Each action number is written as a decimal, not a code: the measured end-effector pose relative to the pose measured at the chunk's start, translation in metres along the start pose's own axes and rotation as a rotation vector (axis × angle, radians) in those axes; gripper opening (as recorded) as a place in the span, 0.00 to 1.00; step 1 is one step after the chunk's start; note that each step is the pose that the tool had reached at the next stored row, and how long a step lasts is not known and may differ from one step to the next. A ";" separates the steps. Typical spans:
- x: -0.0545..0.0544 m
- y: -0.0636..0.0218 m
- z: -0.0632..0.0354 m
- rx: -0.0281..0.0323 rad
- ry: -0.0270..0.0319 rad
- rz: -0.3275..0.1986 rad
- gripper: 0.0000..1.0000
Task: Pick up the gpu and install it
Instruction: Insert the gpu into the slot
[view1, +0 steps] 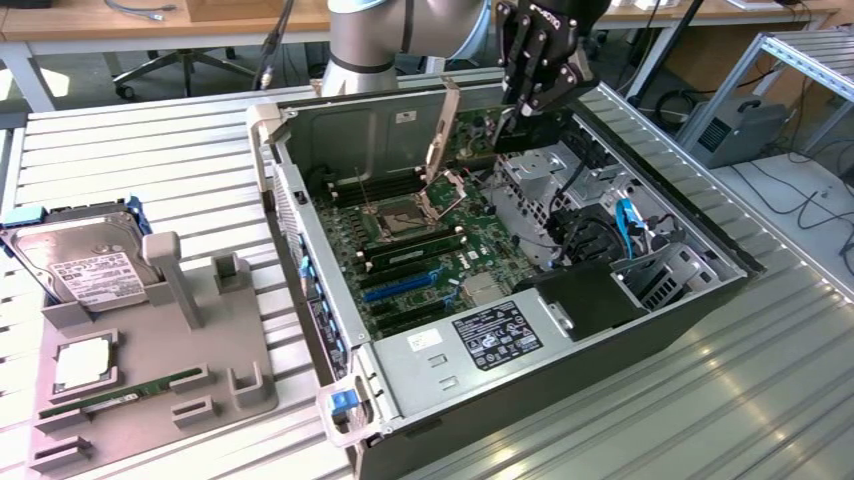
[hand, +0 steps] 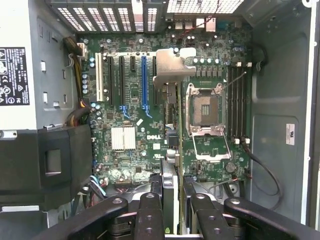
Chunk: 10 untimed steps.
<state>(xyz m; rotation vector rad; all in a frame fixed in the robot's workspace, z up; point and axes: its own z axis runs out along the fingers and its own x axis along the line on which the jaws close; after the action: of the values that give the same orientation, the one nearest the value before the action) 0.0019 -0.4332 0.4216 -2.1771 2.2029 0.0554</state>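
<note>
The tool (view1: 531, 118) is hanging above the open computer case (view1: 694, 300), pointing down into it, and it is gripping the gpu (view1: 478, 135). In the wrist view the tool's (hand: 172, 202) dark fingers (hand: 150, 210) are pressing in on either side of the card, so it is clamped on the gpu (hand: 170, 167), not standing apart.

The gpu is hanging on edge over the motherboard (view1: 461, 255), clear of it and not seated in any slot. In the wrist view it is showing as a thin line running away from the tool. Its silver end bracket is lying at the far end, toward the vented rear wall of the case. That line is passing between the row of expansion slots, among them the blue slot (hand: 144, 82), and the open CPU socket (hand: 206, 107). In the exterior view the bracket is showing as a pale upright strip beside the card's green face, just above the CPU socket (view1: 396, 215).

The power supply (view1: 487, 335) with its label is sitting in the near corner of the case. On the slatted tabletop (view1: 747, 390), at the exterior view's left and well apart from the case, a grey holder (view1: 247, 385) is carrying a hard drive (view1: 87, 262) and a narrow RAM stick (view1: 120, 392).
</note>
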 end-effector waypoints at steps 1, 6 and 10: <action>0.000 0.0000 0.0000 0.0001 -0.0005 0.000 0.27; 0.000 0.0000 0.0001 0.0110 -0.0005 -0.001 0.27; 0.000 -0.0001 0.0002 0.0224 -0.0007 -0.001 0.27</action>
<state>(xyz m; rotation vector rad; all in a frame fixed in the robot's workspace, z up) 0.0020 -0.4332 0.4214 -2.1667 2.1908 0.0312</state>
